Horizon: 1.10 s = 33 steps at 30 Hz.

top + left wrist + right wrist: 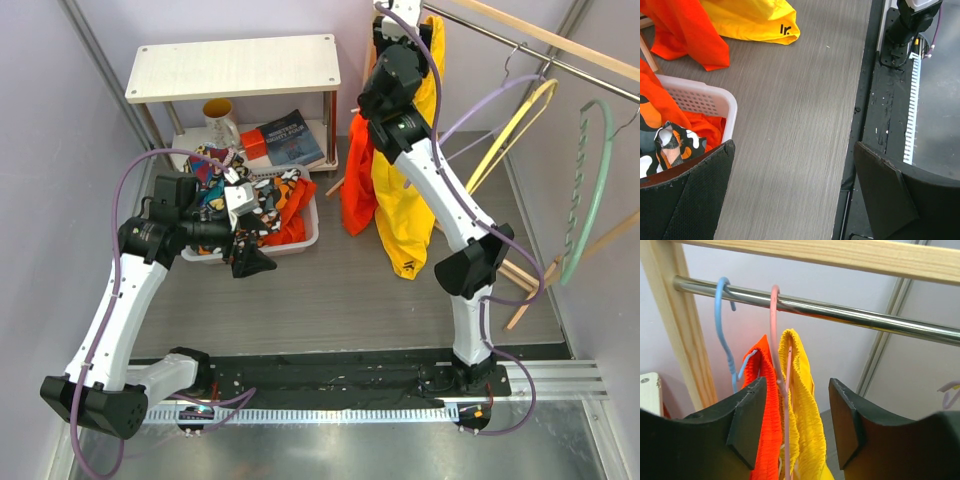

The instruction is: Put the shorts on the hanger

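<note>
At upper centre, the shorts point(802, 405) hang on the hanger point(775, 340); right end effector point(796, 422) apart around them, left end effector point(790, 195) apart.

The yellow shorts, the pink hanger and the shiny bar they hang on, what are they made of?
The shorts look like soft matte cloth: the waistband is finely gathered, probably elastic. The hanger looks like smooth plastic or coated wire, thin and evenly pink; I can't tell which. The bar looks like polished metal, mirror-bright with long highlights.
</note>
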### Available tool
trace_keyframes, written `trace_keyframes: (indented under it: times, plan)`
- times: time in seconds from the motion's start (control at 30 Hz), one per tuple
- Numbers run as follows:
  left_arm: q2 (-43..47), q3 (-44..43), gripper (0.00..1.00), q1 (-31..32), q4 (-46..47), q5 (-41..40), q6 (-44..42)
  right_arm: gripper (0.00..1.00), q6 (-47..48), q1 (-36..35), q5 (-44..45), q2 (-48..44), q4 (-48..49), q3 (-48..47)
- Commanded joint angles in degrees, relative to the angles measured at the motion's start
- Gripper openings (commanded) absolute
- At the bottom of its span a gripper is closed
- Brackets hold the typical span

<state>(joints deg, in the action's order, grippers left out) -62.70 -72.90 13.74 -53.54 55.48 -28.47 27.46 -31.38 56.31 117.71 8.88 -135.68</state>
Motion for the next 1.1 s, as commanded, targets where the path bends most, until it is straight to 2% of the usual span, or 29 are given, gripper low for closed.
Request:
trace_keyframes:
  times: [0.0, 0.27, 0.47, 0.63, 0.73, 0.77, 0.87, 0.93, 0.97, 1.07]
  plan:
    - [1.3, -0.7, 1.00, 0.0, 0.3, 0.5, 0.9, 0.61, -2.3, -2.6, 0.3, -4.9, -0.1, 1.6]
    - [2.0, -1.4, 1.00, -0.1, 1.2, -0.5, 4.6, 0.74, -3.7, -8.6, -0.2, -13.2, -2.4, 9.5]
    - [0.2, -4.5, 1.00, -0.4, 2.4, -3.1, 14.0, 0.89, -3.6, -15.3, -6.1, -23.3, -4.1, 18.9]
    - [-1.5, -10.9, 1.00, -2.1, 3.7, -4.8, 21.7, 0.98, -2.8, -19.3, -11.4, -31.6, -6.2, 28.4]
    - [-4.3, -18.2, 1.00, -4.1, 1.5, -7.9, 25.5, 0.99, -4.8, -20.0, -17.8, -37.5, -11.9, 32.9]
    - [-5.3, -20.8, 1.00, -5.3, -0.1, -8.4, 25.7, 1.00, -5.1, -20.0, -23.1, -39.1, -15.5, 34.1]
    - [-10.1, -29.2, 1.00, -8.6, -6.8, -8.6, 25.9, 1.00, -6.6, -20.0, -30.2, -45.3, -22.9, 38.6]
    - [-12.6, -32.7, 1.00, -11.3, -10.0, -10.0, 27.4, 1.00, -6.5, -20.0, -39.8, -50.3, -28.4, 42.1]
    - [-13.0, -33.0, 1.00, -12.1, -10.5, -10.7, 27.8, 1.00, -6.6, -20.0, -39.9, -52.1, -30.1, 43.6]
    - [-12.5, -31.0, 1.00, -15.1, -10.7, -14.3, 30.0, 1.00, -6.5, -19.5, -47.2, -58.0, -37.5, 49.5]
